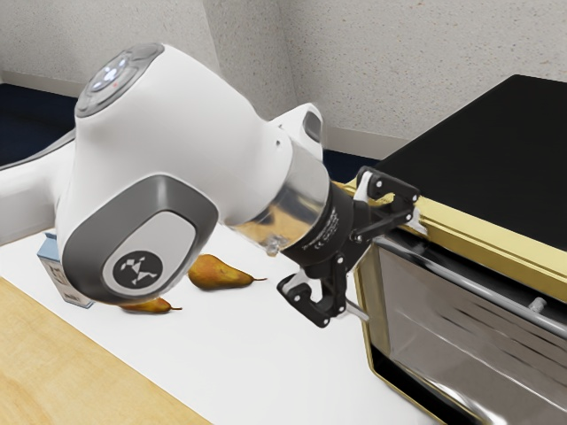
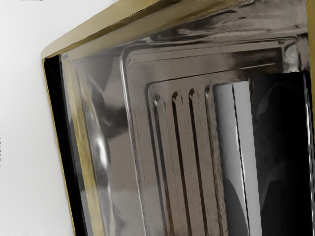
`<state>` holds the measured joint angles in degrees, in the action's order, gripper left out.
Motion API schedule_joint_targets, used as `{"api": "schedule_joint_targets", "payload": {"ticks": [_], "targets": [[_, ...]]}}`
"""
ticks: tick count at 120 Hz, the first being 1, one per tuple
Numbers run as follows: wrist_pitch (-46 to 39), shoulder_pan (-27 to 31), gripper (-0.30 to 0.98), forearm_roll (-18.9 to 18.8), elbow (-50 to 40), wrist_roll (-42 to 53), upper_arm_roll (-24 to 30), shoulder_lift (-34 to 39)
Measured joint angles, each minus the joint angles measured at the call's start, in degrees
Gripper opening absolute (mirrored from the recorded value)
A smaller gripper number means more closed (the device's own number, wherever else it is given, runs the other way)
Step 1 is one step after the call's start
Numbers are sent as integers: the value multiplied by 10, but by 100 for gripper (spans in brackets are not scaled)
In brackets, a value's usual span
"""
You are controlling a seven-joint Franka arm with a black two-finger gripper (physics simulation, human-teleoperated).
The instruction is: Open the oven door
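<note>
Gold trims the black-topped oven (image 1: 496, 150); my claw (image 1: 391, 271) is spread wide near its front corner, and two pears (image 1: 219, 273) lie on the white table (image 1: 257, 354).

The exterior view is taken from above the white tabletop (image 1: 266, 354), beside the white jointed arm (image 1: 221, 133). It faces obliquely down and across, toward the speckled grey wall (image 1: 381, 53). Range: near; the frame crops both the arm and the boxy, gold-trimmed oven with a black top (image 1: 496, 142). The wrist view is taken from the arm's hand, at the black two-finger gripper (image 1: 388, 270). It faces the oven's glossy grey-brown front at close range, obliquely. Shared coverage: front, gold trim, tabletop.
</note>
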<state>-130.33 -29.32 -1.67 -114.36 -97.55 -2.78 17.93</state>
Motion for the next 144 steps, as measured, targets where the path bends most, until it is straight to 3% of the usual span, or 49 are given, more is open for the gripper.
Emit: {"api": "schedule_joint_targets", "payload": {"ticks": [30,47,54,63,70,74,80,88,94,101,108,121,144], "targets": [[-8,55,68,14,-86,-45,32,76],[-21,136,68,55,-225,-63,126,197],[-25,207,68,97,-278,-67,202,273],[-26,337,68,210,-340,-62,354,425],[-13,404,68,267,-345,-53,420,499],[19,440,68,260,-293,-42,412,500],[92,485,68,217,-170,-21,390,463],[193,502,68,155,-17,14,325,352],[262,438,68,100,78,50,234,238],[328,279,68,51,138,90,66,133],[376,220,68,30,154,125,-8,68],[433,206,69,12,136,182,-37,41],[483,263,69,8,135,262,11,13]]}}
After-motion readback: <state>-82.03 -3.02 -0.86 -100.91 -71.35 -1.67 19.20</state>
